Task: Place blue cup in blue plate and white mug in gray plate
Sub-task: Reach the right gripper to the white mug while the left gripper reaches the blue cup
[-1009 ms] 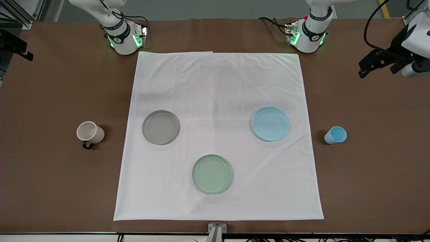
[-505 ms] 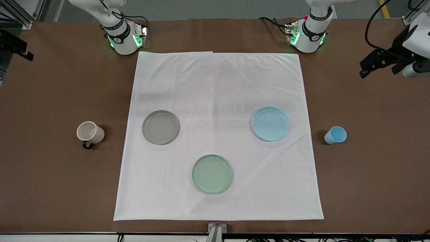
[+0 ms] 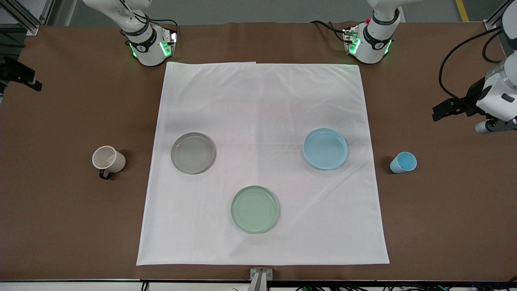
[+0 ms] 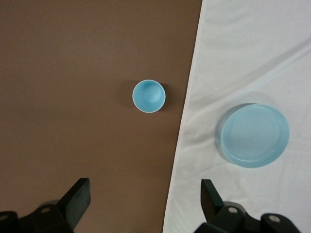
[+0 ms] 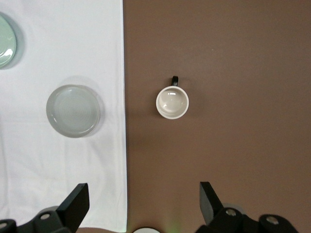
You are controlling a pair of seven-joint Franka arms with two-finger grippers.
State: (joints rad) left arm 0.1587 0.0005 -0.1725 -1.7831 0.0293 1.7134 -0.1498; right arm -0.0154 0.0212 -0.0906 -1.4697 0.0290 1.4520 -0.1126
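Upright on the bare brown table (image 3: 60, 222), at three o'clock from the blue plate (image 3: 325, 148) in the front view and well apart from it: the blue cup (image 3: 403, 162), off the white cloth (image 3: 262, 101), toward the left arm's end. At nine o'clock from the gray plate (image 3: 193, 152), also off the cloth: the white mug (image 3: 108, 160), upright, black handle at about seven o'clock. Both plates bare on the cloth, with a pale green plate (image 3: 255, 209) nearer the front camera at six o'clock. Left gripper (image 3: 444, 110) up in the air over bare table at the left arm's end, seen only side-on from the front — gap unreadable there. Clear in the left wrist view instead: left gripper (image 4: 144, 201) spread wide, holding nothing, cup mouth (image 4: 148, 96) and blue plate (image 4: 254, 135) seen from above. Right gripper (image 3: 22, 74) barely inside the front frame, over the right arm's end; in the right wrist view (image 5: 143, 201) spread wide and holding nothing, above the mug (image 5: 172, 102) and gray plate (image 5: 73, 110) — green plate (image 5: 6, 41) a mere sliver there.
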